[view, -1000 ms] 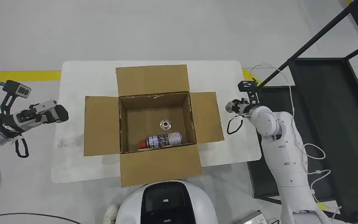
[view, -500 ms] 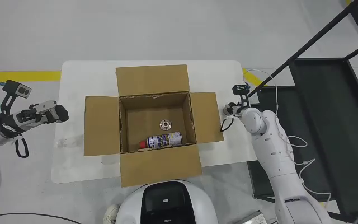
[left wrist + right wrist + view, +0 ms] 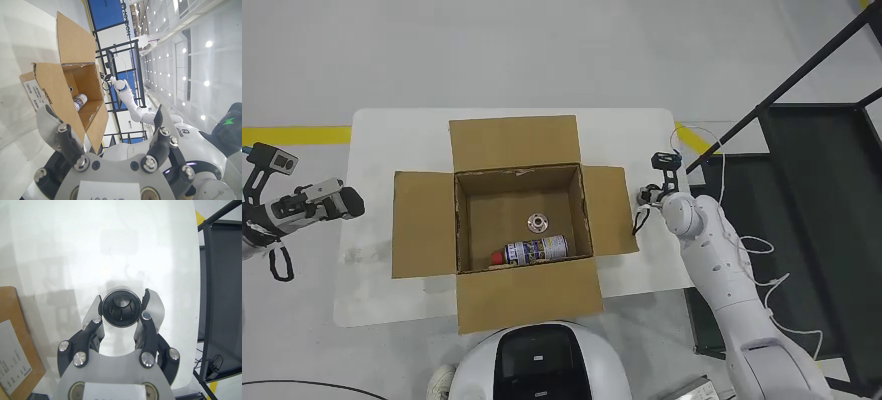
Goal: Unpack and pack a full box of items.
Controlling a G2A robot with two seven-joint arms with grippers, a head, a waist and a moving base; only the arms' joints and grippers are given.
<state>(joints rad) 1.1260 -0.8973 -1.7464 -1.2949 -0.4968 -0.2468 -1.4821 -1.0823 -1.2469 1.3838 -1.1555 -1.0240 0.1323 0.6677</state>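
Two items in my open box (spray can, metal ring), my right gripper pinching a black bearing beside the box's right flap, left gripper spread, empty.

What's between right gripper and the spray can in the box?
Top view: the box's open right flap and side wall lie between the right gripper, shut on a black cylinder, and the spray can.

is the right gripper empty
No, the right gripper is shut on a black cylinder, held between its two fingers above the white table.
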